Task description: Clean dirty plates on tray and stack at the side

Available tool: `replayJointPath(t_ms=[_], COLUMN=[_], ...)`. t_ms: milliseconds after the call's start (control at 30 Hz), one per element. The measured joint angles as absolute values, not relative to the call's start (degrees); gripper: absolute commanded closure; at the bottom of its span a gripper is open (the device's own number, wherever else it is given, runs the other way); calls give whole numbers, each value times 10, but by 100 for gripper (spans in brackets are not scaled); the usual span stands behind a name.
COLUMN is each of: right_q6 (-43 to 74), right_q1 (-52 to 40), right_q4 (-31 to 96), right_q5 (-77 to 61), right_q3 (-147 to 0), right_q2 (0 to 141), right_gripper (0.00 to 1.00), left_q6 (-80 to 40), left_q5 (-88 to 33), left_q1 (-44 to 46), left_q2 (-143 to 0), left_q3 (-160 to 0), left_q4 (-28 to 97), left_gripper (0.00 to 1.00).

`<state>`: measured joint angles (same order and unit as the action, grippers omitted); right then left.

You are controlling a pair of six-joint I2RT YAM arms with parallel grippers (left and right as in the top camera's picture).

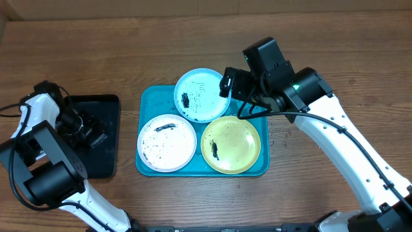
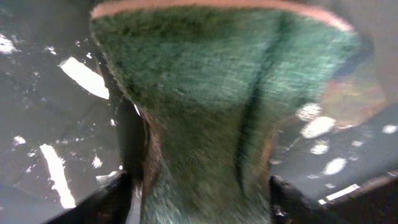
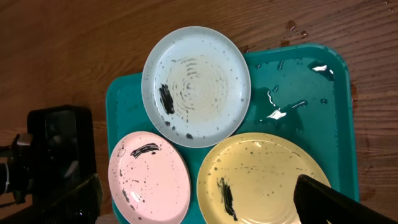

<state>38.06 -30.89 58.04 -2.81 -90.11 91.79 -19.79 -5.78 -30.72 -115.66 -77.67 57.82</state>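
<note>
Left gripper [image 1: 89, 132] apparently pinches a green scouring sponge [image 2: 211, 93]; right gripper [image 1: 230, 84], jaws spread, hovers by the smeared light blue round plastic plate [image 1: 199, 96].

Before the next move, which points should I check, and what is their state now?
1. Light blue plate, white plate and yellow plate all lie on the tray: ok.
2. All three are clean: not ok, each has black smears.
3. Left gripper holds the sponge: ok.
4. Right gripper is open and empty: ok.
5. Sponge is wet enough: cannot tell.
</note>
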Motion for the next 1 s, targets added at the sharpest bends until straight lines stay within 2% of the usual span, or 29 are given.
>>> replayJointPath(t_ms=[67,167,367,400,433,467,500,567,733,767,833,867,900,933,1000], right_q6=[381,381,381,381,381,381,381,381,380,379,379,379,379,379,379], right_q1=[-309,-309,-309,-309,-309,-309,-309,-309,-309,-309,-309,-309,-309,-309,-309], right_q4=[581,580,579,579,579,579,579,579,579,579,579,579,579,579,579], right_q5=[-28,-28,-28,-28,-28,-28,-28,-28,-28,-28,-28,-28,-28,-28,-28], right_q3=[-901,-901,-901,-901,-901,-901,-901,-901,-901,-901,-901,-901,-901,-901,-901], right_q2=[918,918,918,918,918,918,918,918,918,918,918,918,918,918,918], right_gripper=[0,0,0,0,0,0,0,0,0,0,0,0,0,0,0], left_q6=[-203,-204,-206,-206,-205,-206,-206,-204,-196,-194,-192,-190,-188,-189,-188], left_q5=[-53,-49,-46,-45,-45,-45,-45,-45,-20,-12,-1,2,3,3,5], left_q1=[-307,-307,-307,-307,-307,-307,-307,-307,-303,-303,-303,-303,-303,-303,-303], left_q2=[-1157,-1157,-1157,-1157,-1157,-1157,-1157,-1156,-1153,-1153,-1153,-1153,-1153,-1153,-1153], left_q3=[-769,-768,-768,-768,-768,-768,-768,-768,-769,-769,-769,-769,-769,-769,-769], left_q4=[577,577,576,576,576,574,569,560,528,522,514,512,510,510,510], left_gripper=[75,96,95,79,51,29,15,0,0,7,42,72,88,96,96])
